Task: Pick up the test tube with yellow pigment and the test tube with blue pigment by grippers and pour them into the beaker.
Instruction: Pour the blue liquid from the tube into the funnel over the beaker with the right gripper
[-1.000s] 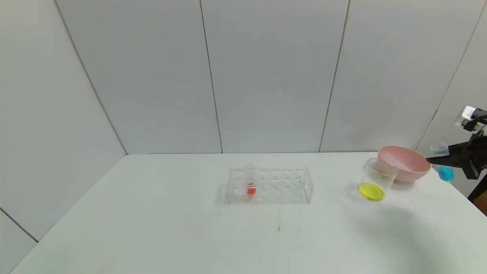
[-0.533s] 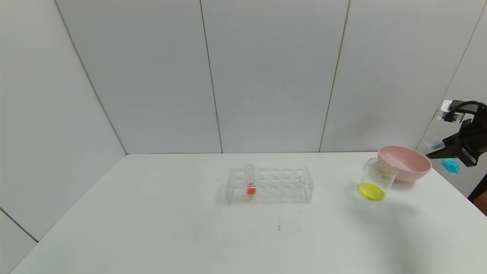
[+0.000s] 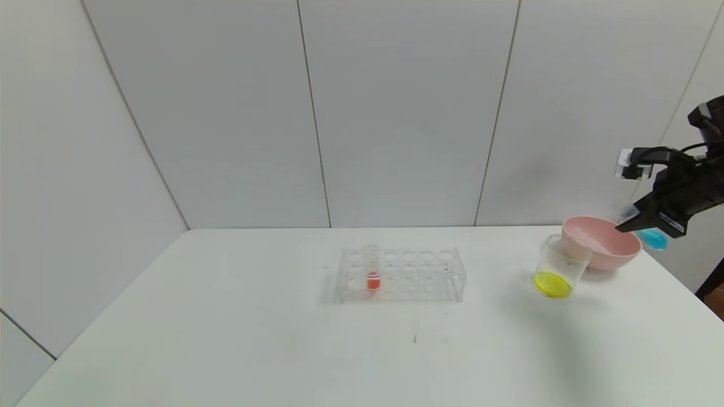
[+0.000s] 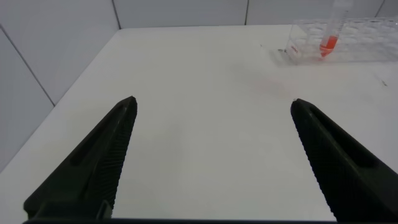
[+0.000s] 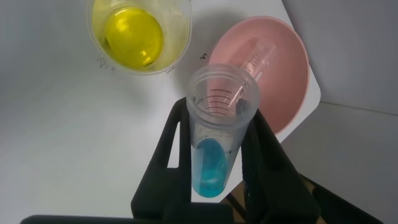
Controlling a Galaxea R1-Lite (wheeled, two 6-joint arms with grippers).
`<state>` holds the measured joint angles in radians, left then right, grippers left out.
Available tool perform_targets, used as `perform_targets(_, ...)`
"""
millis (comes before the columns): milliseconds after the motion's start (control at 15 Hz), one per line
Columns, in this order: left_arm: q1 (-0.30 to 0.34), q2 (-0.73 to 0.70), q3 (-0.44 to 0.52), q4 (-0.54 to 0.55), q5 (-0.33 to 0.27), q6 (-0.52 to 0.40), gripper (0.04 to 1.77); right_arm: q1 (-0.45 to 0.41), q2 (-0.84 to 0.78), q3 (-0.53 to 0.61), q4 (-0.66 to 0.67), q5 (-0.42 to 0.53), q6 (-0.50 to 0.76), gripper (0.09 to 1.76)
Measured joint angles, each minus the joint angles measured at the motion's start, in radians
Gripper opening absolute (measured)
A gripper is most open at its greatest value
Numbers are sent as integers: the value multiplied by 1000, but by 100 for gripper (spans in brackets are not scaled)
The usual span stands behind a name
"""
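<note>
My right gripper is shut on the test tube with blue pigment and holds it in the air just right of the pink bowl. In the right wrist view the fingers clamp the tube below its rim, with blue liquid in its bottom. The beaker stands left of the bowl and holds yellow liquid. No tube with yellow liquid shows; a clear tube lies in the bowl. My left gripper is open and empty over bare table, outside the head view.
The pink bowl stands close to the beaker near the table's far right edge. A clear tube rack stands mid-table with a red-liquid tube in it; both show in the left wrist view.
My right gripper has moved left towards the bowl with the blue tube, which now tilts more. The beaker, bowl and rack have not moved.
</note>
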<state>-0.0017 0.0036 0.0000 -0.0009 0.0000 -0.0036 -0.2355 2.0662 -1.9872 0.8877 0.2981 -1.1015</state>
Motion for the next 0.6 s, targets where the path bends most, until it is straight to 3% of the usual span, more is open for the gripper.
perform_targets(600,0,0,0,0,0,0,176,101,22,-12,1,-271,-113,52)
